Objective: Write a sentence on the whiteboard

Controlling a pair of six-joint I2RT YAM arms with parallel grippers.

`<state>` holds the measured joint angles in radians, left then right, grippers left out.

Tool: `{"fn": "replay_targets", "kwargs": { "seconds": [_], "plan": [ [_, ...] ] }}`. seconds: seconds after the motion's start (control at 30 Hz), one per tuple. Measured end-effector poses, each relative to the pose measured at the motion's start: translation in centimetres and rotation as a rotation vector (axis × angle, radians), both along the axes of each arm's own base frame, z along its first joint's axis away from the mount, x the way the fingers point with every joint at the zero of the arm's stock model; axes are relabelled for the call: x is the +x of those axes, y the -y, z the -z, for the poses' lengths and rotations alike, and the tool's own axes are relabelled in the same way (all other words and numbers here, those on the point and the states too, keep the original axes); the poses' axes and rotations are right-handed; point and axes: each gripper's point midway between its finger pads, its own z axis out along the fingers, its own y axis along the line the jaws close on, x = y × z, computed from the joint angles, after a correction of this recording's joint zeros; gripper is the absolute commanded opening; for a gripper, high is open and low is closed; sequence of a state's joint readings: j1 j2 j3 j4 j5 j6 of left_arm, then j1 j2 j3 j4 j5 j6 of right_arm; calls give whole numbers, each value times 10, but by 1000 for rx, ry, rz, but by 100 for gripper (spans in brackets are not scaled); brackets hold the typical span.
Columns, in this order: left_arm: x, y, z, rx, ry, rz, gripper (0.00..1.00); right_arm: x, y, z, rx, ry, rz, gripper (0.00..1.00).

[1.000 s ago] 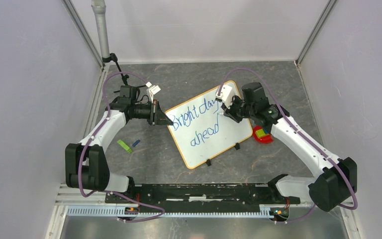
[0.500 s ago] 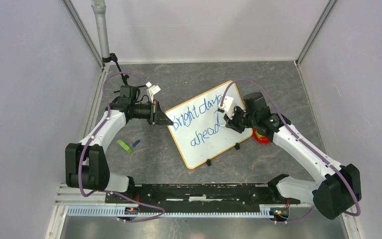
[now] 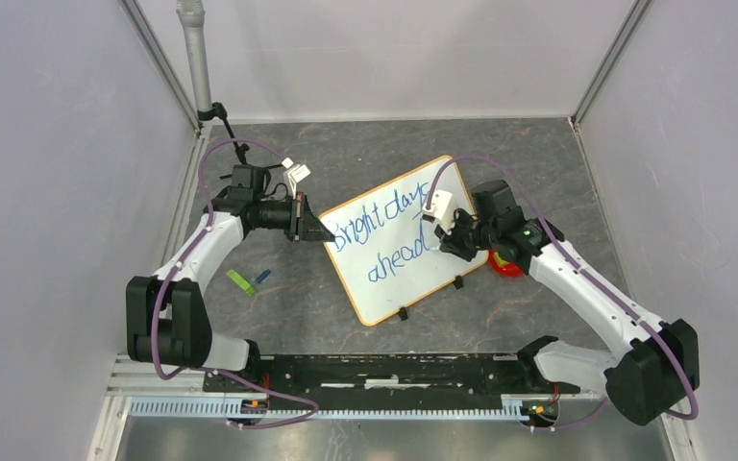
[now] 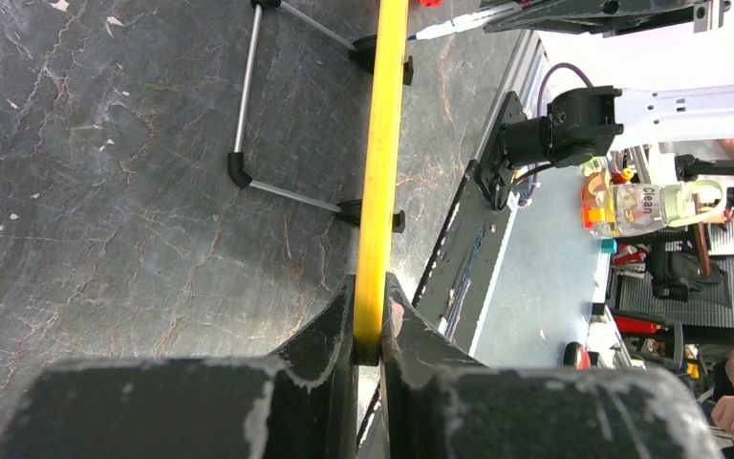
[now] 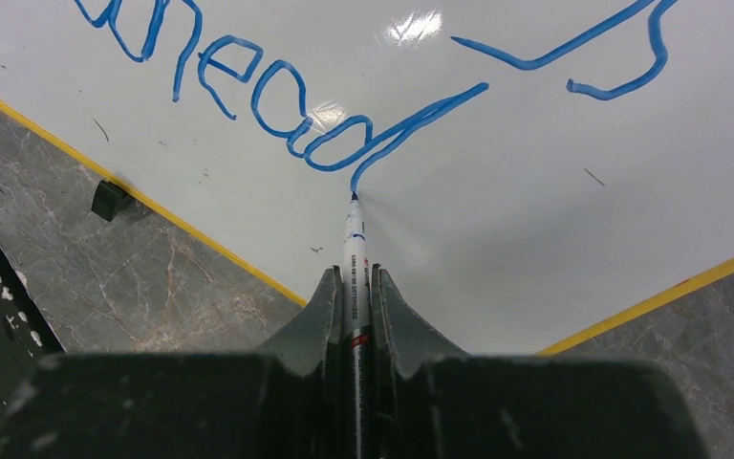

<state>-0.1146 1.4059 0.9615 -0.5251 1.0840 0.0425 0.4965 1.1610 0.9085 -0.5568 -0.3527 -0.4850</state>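
Observation:
The whiteboard [image 3: 447, 264], white with a yellow frame and black clip feet, lies tilted on the grey table. Blue lettering [image 3: 389, 235] on it reads "Bright days" over "ahead". My left gripper [image 3: 323, 232] is shut on the board's left yellow edge [image 4: 378, 191], seen edge-on in the left wrist view. My right gripper [image 3: 445, 240] is shut on a white marker [image 5: 354, 258]. The marker tip touches the board at the tail end of the "d" in "ahead" [image 5: 277, 100].
A red object [image 3: 507, 261] lies by the board's right edge, partly under my right arm. A green piece [image 3: 240, 281] and a small blue piece [image 3: 262, 276] lie on the table to the left. A grey pole [image 3: 195, 58] stands at the back left.
My right gripper moved down and slightly right from the "days" line to the end of "ahead". The left arm and the board stayed still.

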Motion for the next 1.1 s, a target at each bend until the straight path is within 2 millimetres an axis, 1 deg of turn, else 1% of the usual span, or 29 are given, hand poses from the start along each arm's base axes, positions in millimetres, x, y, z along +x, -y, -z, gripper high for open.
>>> {"fn": "replay_targets", "kwargs": {
  "seconds": [0.2, 0.3, 0.53, 0.7, 0.9, 0.93, 1.0, 1.03, 1.1],
  "plan": [
    [0, 0, 0, 1, 2, 1, 3, 5, 0, -18, 2, 33, -2, 0],
    [0, 0, 0, 0, 2, 2, 2, 7, 1, -21, -5, 47, 4, 0],
    [0, 0, 0, 1, 2, 1, 2, 11, 6, -17, -31, 63, 19, 0],
    [0, 0, 0, 1, 2, 1, 2, 10, 9, 0, -61, 40, 21, 0],
    [0, 0, 0, 1, 2, 1, 3, 10, 10, 1, -66, 40, 20, 0],
    [0, 0, 0, 1, 2, 1, 4, 10, 10, 1, -66, 40, 20, 0],
    [0, 0, 0, 1, 3, 1, 11, 9, 10, -1, -67, 37, 20, 0],
    [0, 0, 0, 1, 2, 1, 15, 9, 10, -4, -67, 35, 20, 0],
    [0, 0, 0, 1, 2, 1, 31, 9, 8, -14, -57, 41, 15, 0]
  ]
}}
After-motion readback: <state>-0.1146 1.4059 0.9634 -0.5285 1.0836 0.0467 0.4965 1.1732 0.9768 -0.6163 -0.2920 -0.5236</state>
